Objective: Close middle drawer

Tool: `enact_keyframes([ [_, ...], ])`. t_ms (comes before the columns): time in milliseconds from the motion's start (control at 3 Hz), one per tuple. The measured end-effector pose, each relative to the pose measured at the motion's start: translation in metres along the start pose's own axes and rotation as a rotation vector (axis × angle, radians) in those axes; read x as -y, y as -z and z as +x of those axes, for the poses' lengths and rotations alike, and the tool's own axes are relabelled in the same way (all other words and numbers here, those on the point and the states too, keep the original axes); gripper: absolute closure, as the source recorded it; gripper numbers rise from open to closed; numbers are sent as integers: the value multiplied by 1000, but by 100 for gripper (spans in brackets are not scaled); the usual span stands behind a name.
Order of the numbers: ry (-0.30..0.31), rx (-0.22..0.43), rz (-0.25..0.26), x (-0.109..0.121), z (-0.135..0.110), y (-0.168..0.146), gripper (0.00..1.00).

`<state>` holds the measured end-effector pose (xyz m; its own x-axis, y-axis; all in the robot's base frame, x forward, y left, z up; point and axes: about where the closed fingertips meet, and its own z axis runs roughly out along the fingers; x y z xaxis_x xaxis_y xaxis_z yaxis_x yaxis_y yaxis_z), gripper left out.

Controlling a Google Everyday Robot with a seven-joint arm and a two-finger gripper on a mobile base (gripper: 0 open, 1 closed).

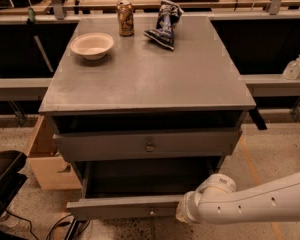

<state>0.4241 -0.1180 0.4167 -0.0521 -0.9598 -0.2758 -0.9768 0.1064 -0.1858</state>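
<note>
The grey cabinet [150, 69] has its middle drawer [122, 207] pulled far out at the bottom of the view. Its low front has a small round knob [151, 212], and its dark inside shows. Above it the taller top drawer front [140, 145], with a larger knob [149, 145], stands slightly out. My white arm [250, 206] reaches in from the right. My gripper [182, 213] is at the right end of the middle drawer's front, against it. The lowest drawer is out of view.
On the cabinet top are a white bowl [92, 45], a can [124, 18] and a blue chip bag [163, 23]. A wooden box [45, 159] stands on the floor at the left, beside a black bin [2, 181]. A bottle [293, 67] sits on the right ledge.
</note>
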Motion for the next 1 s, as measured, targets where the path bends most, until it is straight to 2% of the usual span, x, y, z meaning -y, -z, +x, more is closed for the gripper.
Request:
enact_keyframes([
  [333,0,0,0,0,0,0,100],
  [667,16,-9,-25,-4,-7,-2,100],
  [1000,21,-39,-87,-27,-4,-4,100],
])
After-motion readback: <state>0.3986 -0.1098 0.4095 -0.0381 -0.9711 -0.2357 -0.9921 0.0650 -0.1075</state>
